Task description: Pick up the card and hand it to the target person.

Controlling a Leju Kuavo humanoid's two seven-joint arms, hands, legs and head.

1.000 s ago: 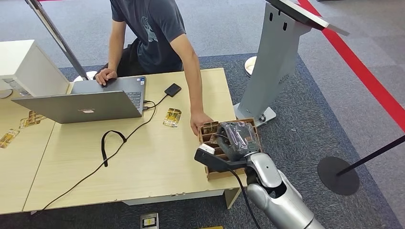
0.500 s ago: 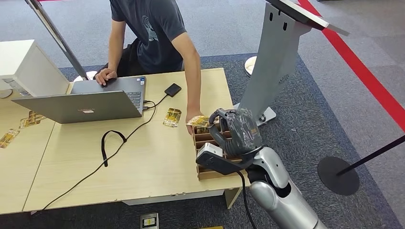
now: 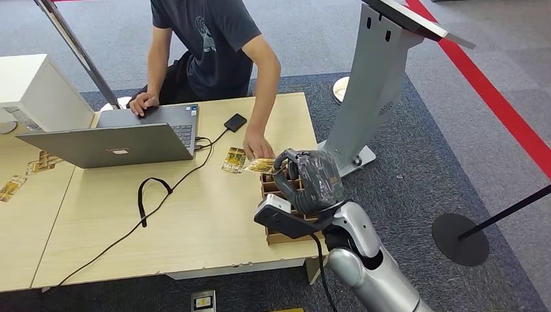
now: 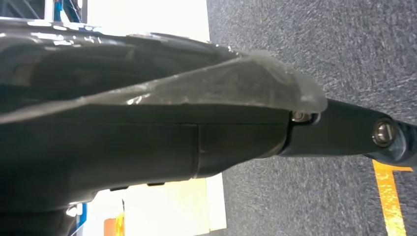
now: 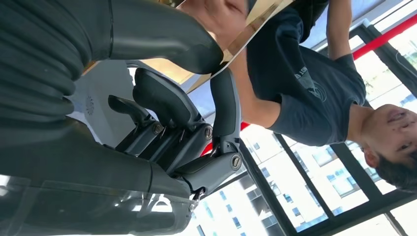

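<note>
The card [image 3: 262,165], yellow and brown, is pinched at its near end in my right hand [image 3: 305,179], just above the far end of the wooden card box [image 3: 278,235]. In the right wrist view the card [image 5: 255,18] sits between the thumb [image 5: 162,34] and a dark finger [image 5: 223,98]. The person's hand [image 3: 258,146] rests on the card's far end, and the person's hand [image 5: 221,10] is on it there as well. My left hand [image 4: 344,140] hangs over the carpet with a finger stretched straight, holding nothing.
The person [image 3: 208,39] leans over the far side of the table [image 3: 195,221], the other hand on a laptop [image 3: 117,140]. A second card [image 3: 234,159], a black cable [image 3: 153,195] and a small black box [image 3: 235,122] lie nearby. A grey kiosk stand [image 3: 377,78] rises to the right.
My right hand has lifted the card out of the box and carried it left toward the person. The person's hand left the box edge and now touches the card.
</note>
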